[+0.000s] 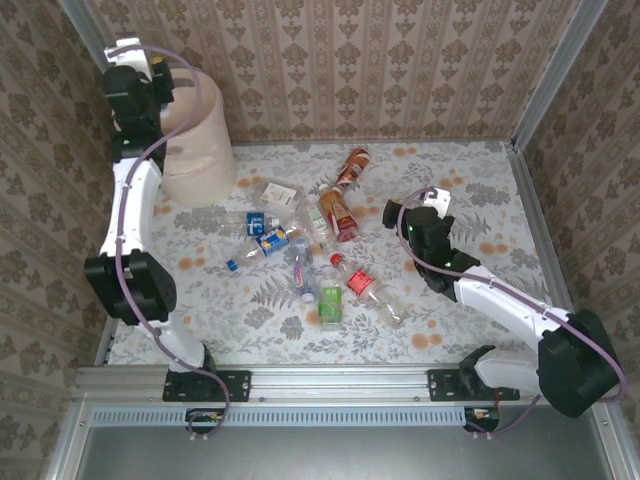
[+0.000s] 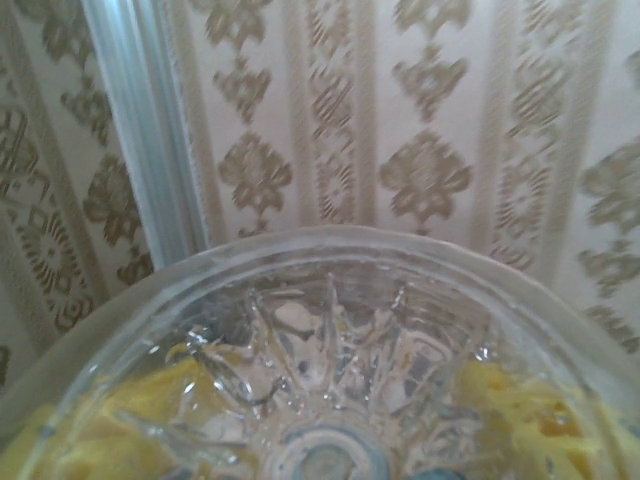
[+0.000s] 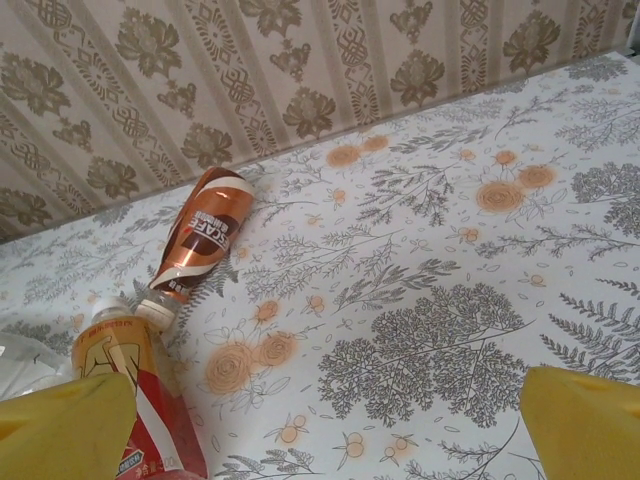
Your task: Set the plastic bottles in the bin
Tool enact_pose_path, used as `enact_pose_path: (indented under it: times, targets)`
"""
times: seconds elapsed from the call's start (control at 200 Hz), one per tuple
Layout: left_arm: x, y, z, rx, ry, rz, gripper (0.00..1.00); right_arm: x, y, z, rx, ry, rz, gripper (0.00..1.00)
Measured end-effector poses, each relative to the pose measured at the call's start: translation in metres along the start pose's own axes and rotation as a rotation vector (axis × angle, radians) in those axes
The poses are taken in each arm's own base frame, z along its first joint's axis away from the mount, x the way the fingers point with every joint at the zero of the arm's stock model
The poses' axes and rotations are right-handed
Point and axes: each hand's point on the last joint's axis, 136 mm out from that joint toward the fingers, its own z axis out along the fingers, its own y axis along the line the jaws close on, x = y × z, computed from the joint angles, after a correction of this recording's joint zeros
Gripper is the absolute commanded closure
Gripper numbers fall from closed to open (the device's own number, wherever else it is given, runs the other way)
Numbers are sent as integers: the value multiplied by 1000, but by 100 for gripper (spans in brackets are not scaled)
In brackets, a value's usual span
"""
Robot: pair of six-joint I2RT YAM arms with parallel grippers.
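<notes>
Left tool (image 2: 320,435) clamps a clear plastic bottle (image 2: 330,370), right tool (image 3: 325,430) apart; releasing off-centre, we risk missing the beige round bin (image 1: 205,160).

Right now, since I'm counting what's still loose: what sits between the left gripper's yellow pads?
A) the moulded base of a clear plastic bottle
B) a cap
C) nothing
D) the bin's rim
A: the left wrist view shows a clear bottle base-on, yellow pads of the left gripper flanking it.
</notes>
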Motion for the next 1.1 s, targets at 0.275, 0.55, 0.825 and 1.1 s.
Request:
enact_pose_path:
  times: [0.275, 0.55, 0.825, 1.1]
  targets:
    - [45, 44, 47, -1, 190, -37, 42, 2, 0, -2, -23, 14, 14, 0]
    - [101, 56, 65, 17, 375, -54, 42, 19, 2, 3, -36, 88, -14, 0]
    - [126, 65, 77, -37, 434, -45, 32, 28, 4, 6, -38, 128, -37, 0]
    - [128, 74, 82, -99, 428, -71, 15, 28, 4, 6, -39, 127, -43, 0]
